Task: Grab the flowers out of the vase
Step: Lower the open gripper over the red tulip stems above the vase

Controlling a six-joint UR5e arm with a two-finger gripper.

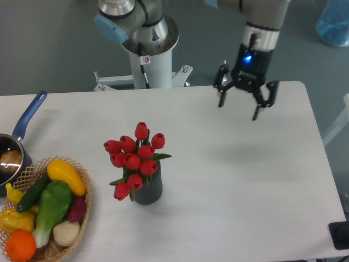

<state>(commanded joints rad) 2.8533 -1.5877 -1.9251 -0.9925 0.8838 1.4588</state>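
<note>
The gripper (238, 104) hangs in the upper right of the frame, fingers spread and empty. The red tulips (134, 155) stand upright in the ribbed grey vase (148, 188) at lower centre, well apart, down and left of the gripper.

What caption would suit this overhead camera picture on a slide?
Open gripper hangs above the white table, apart from the red flowers standing in the grey vase.
</note>
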